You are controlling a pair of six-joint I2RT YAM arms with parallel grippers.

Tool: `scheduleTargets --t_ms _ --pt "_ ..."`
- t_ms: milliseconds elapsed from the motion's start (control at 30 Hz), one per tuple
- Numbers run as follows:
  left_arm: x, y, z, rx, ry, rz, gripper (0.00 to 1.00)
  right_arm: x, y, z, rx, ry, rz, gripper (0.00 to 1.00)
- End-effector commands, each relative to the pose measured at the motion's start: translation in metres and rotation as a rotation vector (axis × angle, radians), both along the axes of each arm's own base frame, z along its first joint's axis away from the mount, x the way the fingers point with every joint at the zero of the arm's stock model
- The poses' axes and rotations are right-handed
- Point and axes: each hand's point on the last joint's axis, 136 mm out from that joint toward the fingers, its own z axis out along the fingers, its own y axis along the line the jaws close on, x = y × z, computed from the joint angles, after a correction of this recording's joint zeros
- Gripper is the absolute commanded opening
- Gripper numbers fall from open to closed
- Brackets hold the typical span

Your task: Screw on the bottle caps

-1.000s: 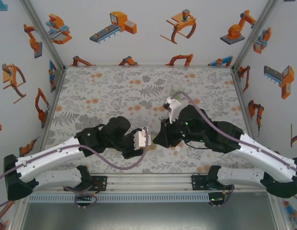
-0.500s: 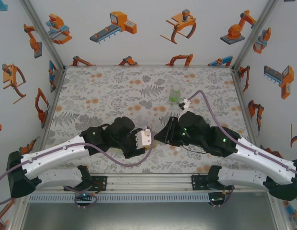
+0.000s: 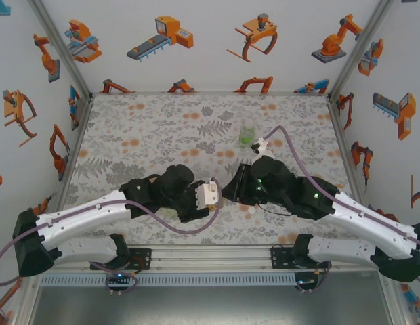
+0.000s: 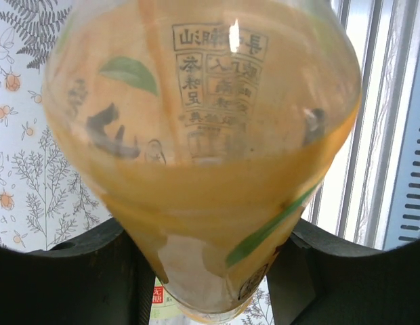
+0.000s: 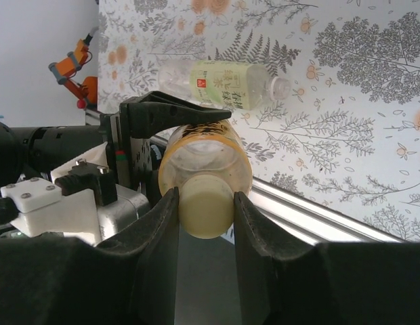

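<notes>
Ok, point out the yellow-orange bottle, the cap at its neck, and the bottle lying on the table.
yellow-orange bottle [image 4: 203, 156]: left wrist view, on its printed body.
cap [image 5: 206, 211]: right wrist view, on its pale side wall.
lying bottle [image 5: 223, 84]: right wrist view, on its label.

**Right arm [image 3: 318, 200] folds down, left arm [image 3: 81, 223] edges in**

A second ago the right wrist stood raised over the far table [image 3: 149, 128]. It has turned down flat, uncovering the green-label bottle [image 3: 247, 133] behind it. The left arm's white wrist block [image 3: 208, 193] has crept right and slightly away from the bases, carrying the yellow-orange bottle [image 4: 203, 135] toward the cap [image 5: 204, 213] in the right fingers [image 5: 156, 237].
</notes>
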Motion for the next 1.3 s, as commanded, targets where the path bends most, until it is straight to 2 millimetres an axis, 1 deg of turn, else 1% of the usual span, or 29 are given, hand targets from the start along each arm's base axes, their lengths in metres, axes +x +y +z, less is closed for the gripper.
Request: scheduleTargets --t_ms 0,67,133,167,333,400,500,567,667,800,833,967,1033,1133,1167,1267 --pt "-0.004 -0.032 0.045 -0.175 -0.047 -0.074 0.00 0.001 0.012 -0.002 -0.028 -0.010 0.047 0.27" --pt "-0.005 -0.033 0.042 -0.181 -0.040 -0.070 0.00 -0.002 0.021 0.009 -0.016 -0.059 0.120 0.39" --pt "-0.007 -0.033 0.040 -0.186 -0.033 -0.074 0.00 -0.004 0.024 0.018 -0.025 -0.101 0.177 0.51" --pt "-0.009 -0.033 0.040 -0.189 -0.029 -0.079 0.00 -0.006 0.024 0.024 -0.030 -0.129 0.202 0.55" --pt "-0.019 -0.032 0.046 -0.208 -0.014 -0.124 0.00 -0.013 0.015 0.056 -0.022 -0.264 0.287 0.69" --pt "-0.022 -0.030 0.050 -0.216 -0.014 -0.140 0.00 -0.019 0.010 0.069 -0.022 -0.326 0.339 0.72" --pt "-0.029 -0.028 0.057 -0.231 -0.013 -0.175 0.00 -0.028 0.004 0.084 -0.050 -0.432 0.437 0.72" --pt "-0.033 -0.026 0.061 -0.236 -0.010 -0.198 0.00 -0.034 0.000 0.090 -0.093 -0.516 0.514 0.70" --pt "-0.037 -0.024 0.060 -0.220 0.003 -0.219 0.00 -0.044 -0.003 0.095 -0.152 -0.647 0.646 0.66" --pt "-0.044 -0.023 0.057 -0.196 0.044 -0.249 0.00 -0.062 0.000 0.103 -0.164 -0.811 0.828 0.64" --pt "-0.046 -0.023 0.057 -0.195 0.053 -0.259 0.00 -0.070 0.003 0.105 -0.149 -0.853 0.889 0.64" --pt "-0.052 -0.020 0.058 -0.186 0.080 -0.277 0.00 -0.105 0.007 0.101 -0.079 -0.988 1.140 0.63" --pt "-0.054 -0.018 0.059 -0.186 0.087 -0.278 0.00 -0.118 0.005 0.097 -0.062 -1.048 1.237 0.59" --pt "-0.054 -0.014 0.056 -0.178 0.087 -0.270 0.00 -0.124 0.005 0.092 -0.062 -1.084 1.306 0.53" --pt "-0.054 -0.013 0.056 -0.175 0.085 -0.269 0.00 -0.123 0.006 0.091 -0.069 -1.087 1.311 0.51" --pt "-0.054 -0.012 0.053 -0.171 0.088 -0.268 0.00 -0.119 0.011 0.086 -0.085 -1.084 1.314 0.48"
